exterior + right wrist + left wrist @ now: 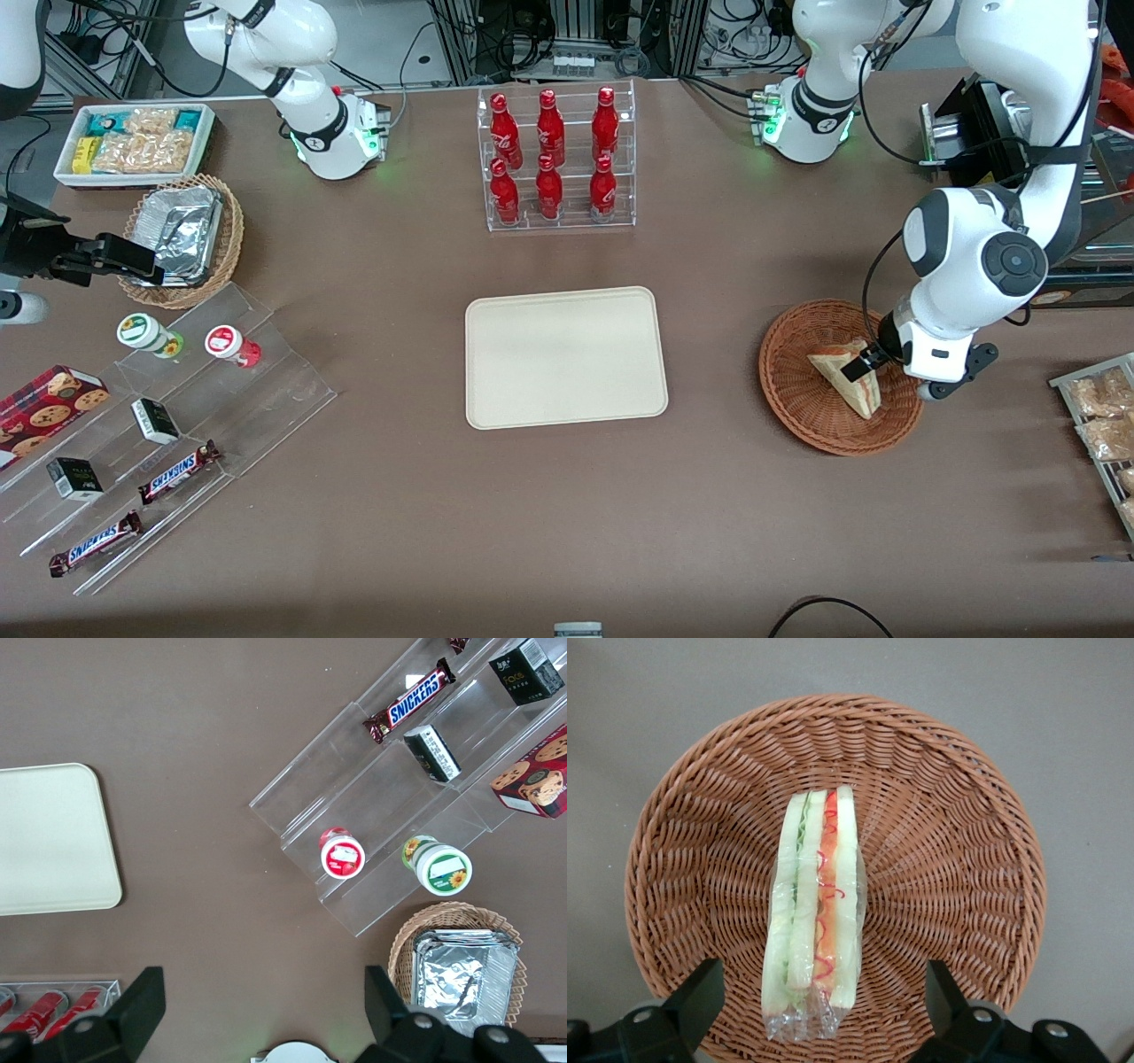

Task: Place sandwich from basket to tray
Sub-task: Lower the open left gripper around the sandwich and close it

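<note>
Over the basket (pixel 838 377), toward the working arm's end of the surface (pixel 567 496): the tool (pixel 819 997), spread wide, fingers (pixel 700 992) apart well above the wrapped sandwich (pixel 815 921) without touching it. Sandwich lying inside the basket, cut edge up. Mid-surface, well apart: the cream tray (pixel 565 356).

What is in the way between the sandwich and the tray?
Nothing visible. The sandwich lies in the basket, with the open tool above it, not yet down around it. Only bare table shows between the basket and the tray, which has nothing on it.
</note>
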Motion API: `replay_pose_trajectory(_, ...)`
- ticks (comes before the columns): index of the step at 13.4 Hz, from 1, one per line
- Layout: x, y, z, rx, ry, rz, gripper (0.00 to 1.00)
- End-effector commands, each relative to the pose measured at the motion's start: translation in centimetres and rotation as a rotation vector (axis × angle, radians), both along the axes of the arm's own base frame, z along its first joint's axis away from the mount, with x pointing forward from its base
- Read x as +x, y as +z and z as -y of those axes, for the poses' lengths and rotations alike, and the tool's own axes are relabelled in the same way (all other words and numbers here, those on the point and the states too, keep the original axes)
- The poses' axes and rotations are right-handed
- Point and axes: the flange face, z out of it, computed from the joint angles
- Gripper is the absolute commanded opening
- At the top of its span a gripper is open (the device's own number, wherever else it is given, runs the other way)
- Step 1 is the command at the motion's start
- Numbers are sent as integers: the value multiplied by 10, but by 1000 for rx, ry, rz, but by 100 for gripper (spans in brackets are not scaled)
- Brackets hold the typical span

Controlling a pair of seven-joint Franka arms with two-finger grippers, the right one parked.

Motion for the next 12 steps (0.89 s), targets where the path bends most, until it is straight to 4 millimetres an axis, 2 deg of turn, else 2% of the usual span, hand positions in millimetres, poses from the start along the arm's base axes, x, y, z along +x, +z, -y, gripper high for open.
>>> replay_pose_trajectory(1,0,-13,0,-4,29,-5,100)
replay_pose_trajectory(7,-8,-53,0,-8,53,5,100)
replay_pose_trajectory(8,-9,-57,0,-8,53,2,90)
replay_pose_trajectory(10,-11,-55,-1,-5,52,-3,3)
replay_pose_trajectory(12,-13,-43,1,11,18,-18,0)
